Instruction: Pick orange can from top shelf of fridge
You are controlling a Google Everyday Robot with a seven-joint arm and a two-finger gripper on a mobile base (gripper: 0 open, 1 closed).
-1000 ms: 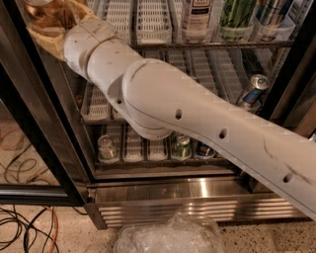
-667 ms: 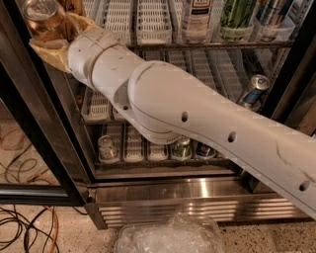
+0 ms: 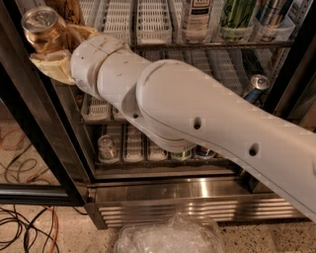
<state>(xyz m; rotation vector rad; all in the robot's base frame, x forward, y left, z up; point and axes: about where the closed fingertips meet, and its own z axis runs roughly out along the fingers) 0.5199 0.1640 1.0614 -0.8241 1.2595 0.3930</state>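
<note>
The orange can (image 3: pixel 40 22), amber with a silver pull-tab lid, is at the upper left, held upright in front of the fridge's black door frame. My gripper (image 3: pixel 52 44), with tan padded fingers (image 3: pixel 55 66), is shut around its body. The big white arm (image 3: pixel 197 118) crosses the view from lower right and hides much of the fridge (image 3: pixel 187 197). The top shelf (image 3: pixel 222 45) runs behind the arm, with its metal front rail and white slotted lanes (image 3: pixel 153 20).
Bottles and cans (image 3: pixel 234 15) stand on the top shelf at right. A brown can (image 3: pixel 64 7) sits behind the gripper. A blue-and-silver can (image 3: pixel 255 86) leans on a lower rack. Cans (image 3: pixel 106 147) line the bottom rack. A clear plastic bag (image 3: pixel 168 237) and cables (image 3: pixel 19 227) lie on the floor.
My gripper has drawn the orange can slightly left and lower in the view, out from the shelf. The arm has followed it.
</note>
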